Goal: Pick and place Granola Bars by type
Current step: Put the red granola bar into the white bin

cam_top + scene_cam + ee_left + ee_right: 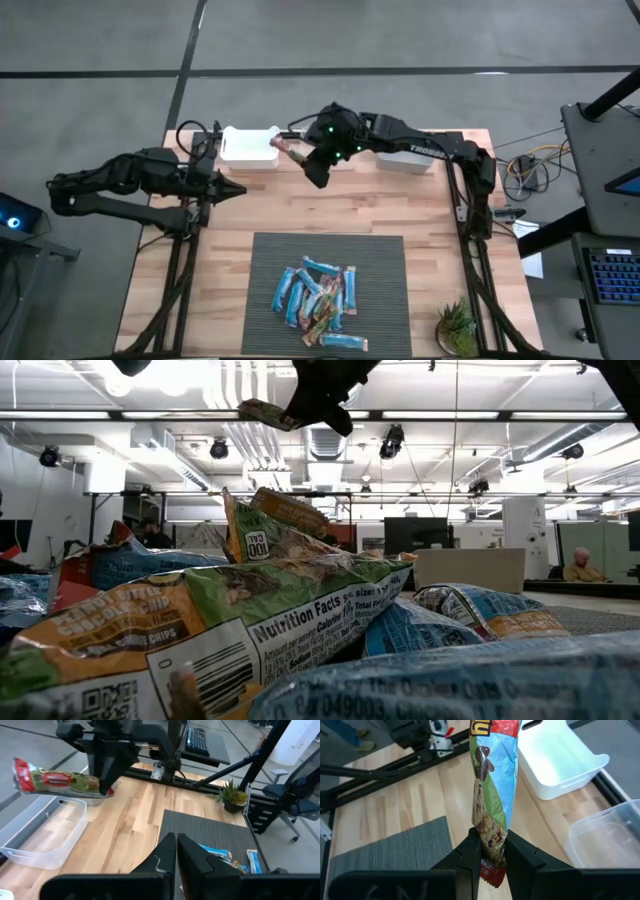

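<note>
2 arms, 3 bins (250, 146) on the bench, 1 potted plant (457, 326), 1 bar (294, 151) held aloft, roughly a dozen bars (318, 298) piled on 1 mat (380, 262).

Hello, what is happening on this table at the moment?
The right gripper holds a green and red granola bar in the air next to the white bin at the table's back edge. The left gripper is shut and waits beside it. A pile of bars lies on the grey mat.
</note>
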`<action>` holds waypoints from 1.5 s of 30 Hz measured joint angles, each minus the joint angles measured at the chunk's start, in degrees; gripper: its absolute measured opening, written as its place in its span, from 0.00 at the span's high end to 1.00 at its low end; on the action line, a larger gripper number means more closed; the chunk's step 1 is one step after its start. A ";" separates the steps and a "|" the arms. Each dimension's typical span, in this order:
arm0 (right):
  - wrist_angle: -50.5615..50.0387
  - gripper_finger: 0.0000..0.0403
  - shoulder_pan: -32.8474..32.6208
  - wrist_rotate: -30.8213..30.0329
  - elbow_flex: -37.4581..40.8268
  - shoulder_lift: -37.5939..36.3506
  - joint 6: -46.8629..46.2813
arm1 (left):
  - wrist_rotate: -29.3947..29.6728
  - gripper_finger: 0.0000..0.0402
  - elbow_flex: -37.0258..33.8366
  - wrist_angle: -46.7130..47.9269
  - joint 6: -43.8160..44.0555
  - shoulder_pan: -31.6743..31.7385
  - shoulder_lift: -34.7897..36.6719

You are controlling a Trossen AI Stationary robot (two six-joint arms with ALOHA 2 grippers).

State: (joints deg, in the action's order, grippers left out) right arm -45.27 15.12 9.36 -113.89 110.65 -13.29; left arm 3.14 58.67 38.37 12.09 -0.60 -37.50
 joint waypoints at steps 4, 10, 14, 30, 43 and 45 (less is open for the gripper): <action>0.06 0.85 1.71 0.36 0.00 0.00 0.01 | 0.00 1.00 0.00 0.22 -0.10 0.00 0.20; 1.27 0.85 3.81 2.91 0.00 0.07 0.01 | 0.17 1.00 0.00 0.23 -0.30 -0.01 0.20; 1.72 0.85 4.84 2.91 -0.09 0.09 0.14 | 0.90 1.00 0.00 0.24 -0.32 0.00 0.20; 5.74 0.85 7.17 4.68 -3.14 0.09 -0.14 | 1.46 1.00 0.00 0.24 -0.21 -0.02 0.20; 9.75 0.85 8.23 4.64 -3.41 0.11 -1.32 | 2.01 1.00 0.00 0.25 -0.15 -0.01 0.20; 10.48 0.85 8.32 4.64 -3.41 0.19 -1.30 | 2.03 1.00 0.00 0.24 -0.14 0.00 0.20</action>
State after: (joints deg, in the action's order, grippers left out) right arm -34.80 23.44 14.00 -117.30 110.84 -14.59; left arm 5.17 58.67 38.61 11.95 -0.60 -37.30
